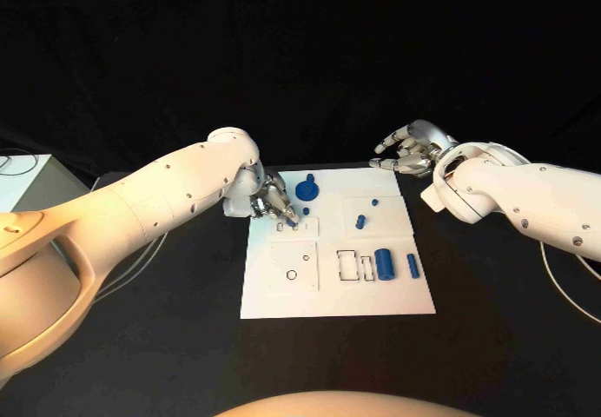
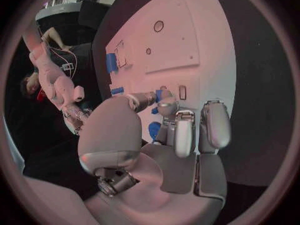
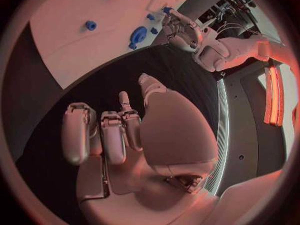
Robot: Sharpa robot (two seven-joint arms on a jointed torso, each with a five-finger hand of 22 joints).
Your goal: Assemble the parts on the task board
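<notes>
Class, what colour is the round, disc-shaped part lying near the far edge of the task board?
Blue. The disc-shaped part shows best in the head view, on the white task board.

task board (image 1: 328, 295) mid-table | parts (image 1: 386, 263) on board's right half | left hand (image 1: 277, 205) at board's far-left corner

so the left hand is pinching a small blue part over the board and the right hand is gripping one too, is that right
Not quite. The left hand does pinch a small blue part over the task board, but the head view shows the right hand holding nothing, off the board's far corner.
</notes>
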